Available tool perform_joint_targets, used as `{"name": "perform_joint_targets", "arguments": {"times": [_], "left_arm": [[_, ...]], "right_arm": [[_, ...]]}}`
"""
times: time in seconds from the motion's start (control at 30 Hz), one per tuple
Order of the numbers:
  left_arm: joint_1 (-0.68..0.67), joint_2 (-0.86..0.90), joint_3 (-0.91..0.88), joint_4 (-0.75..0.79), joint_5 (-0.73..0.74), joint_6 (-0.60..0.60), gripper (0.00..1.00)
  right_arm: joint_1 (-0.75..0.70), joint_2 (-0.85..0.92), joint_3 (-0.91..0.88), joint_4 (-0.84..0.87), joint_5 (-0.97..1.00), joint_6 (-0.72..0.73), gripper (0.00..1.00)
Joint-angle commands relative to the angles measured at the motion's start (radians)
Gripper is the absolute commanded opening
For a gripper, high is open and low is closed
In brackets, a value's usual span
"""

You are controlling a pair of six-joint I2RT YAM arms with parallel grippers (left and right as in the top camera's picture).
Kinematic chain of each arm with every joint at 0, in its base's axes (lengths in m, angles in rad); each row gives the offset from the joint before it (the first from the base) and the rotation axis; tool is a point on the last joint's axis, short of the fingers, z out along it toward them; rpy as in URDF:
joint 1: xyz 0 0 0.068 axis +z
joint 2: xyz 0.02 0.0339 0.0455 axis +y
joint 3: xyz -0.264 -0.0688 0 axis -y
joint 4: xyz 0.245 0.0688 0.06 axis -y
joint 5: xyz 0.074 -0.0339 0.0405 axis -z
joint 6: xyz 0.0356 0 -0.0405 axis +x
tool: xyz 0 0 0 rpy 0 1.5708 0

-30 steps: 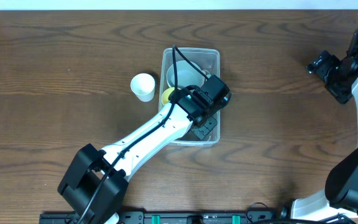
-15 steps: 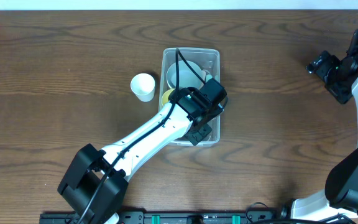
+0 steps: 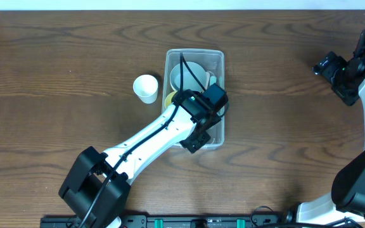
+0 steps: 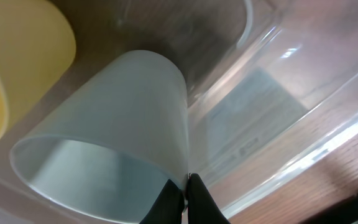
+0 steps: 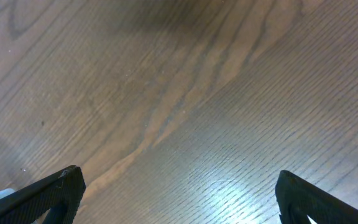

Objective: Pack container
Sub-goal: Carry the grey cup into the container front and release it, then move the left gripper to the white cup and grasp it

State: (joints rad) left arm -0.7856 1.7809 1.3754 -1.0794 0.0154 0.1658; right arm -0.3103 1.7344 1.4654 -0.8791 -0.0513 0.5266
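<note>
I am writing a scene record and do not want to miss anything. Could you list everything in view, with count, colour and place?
container: 1, clear, middle of the table
bowl: 1, pale grey-blue, far end of the container
yellow cup: 1, yellow, inside the container
pale cup: 1, frosted pale blue, tilted, inside the container beside the yellow cup
white cup: 1, white, on the table beside the container
table: 1, dark brown wood
left gripper: 1, black, shut on the pale cup's rim
right gripper: 1, black, open over bare table

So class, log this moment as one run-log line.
left gripper: shut on pale blue cup rim, inside container | yellow cup: beside it | white cup: on table, outside container | right gripper: open, over table
</note>
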Motion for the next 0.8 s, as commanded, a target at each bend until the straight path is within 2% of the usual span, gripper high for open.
{"name": "perform_joint_targets", "arguments": {"times": [0.0, 0.13, 0.17, 0.23, 0.3, 0.57, 0.77], "left_arm": [[0.003, -0.026, 0.023, -0.032, -0.01, 0.018, 0.06], [0.003, -0.026, 0.023, -0.058, -0.058, 0.017, 0.08], [0.003, -0.026, 0.023, -0.061, -0.066, 0.017, 0.22], [0.003, -0.026, 0.023, -0.061, -0.073, 0.017, 0.43], [0.003, -0.026, 0.023, -0.06, -0.074, 0.018, 0.5], [0.003, -0.027, 0.029, -0.033, -0.081, 0.016, 0.51], [0.005, -0.074, 0.133, -0.04, -0.085, 0.005, 0.51]], "right_arm": [[-0.003, 0.002, 0.012, -0.003, 0.01, 0.011, 0.99], [-0.003, 0.002, 0.012, -0.003, 0.01, 0.011, 0.99], [-0.003, 0.002, 0.012, -0.003, 0.01, 0.011, 0.99], [-0.003, 0.002, 0.012, -0.003, 0.01, 0.011, 0.99], [-0.003, 0.002, 0.012, -0.003, 0.01, 0.011, 0.99], [-0.003, 0.002, 0.012, -0.003, 0.01, 0.011, 0.99], [-0.003, 0.002, 0.012, -0.003, 0.01, 0.011, 0.99]]}}
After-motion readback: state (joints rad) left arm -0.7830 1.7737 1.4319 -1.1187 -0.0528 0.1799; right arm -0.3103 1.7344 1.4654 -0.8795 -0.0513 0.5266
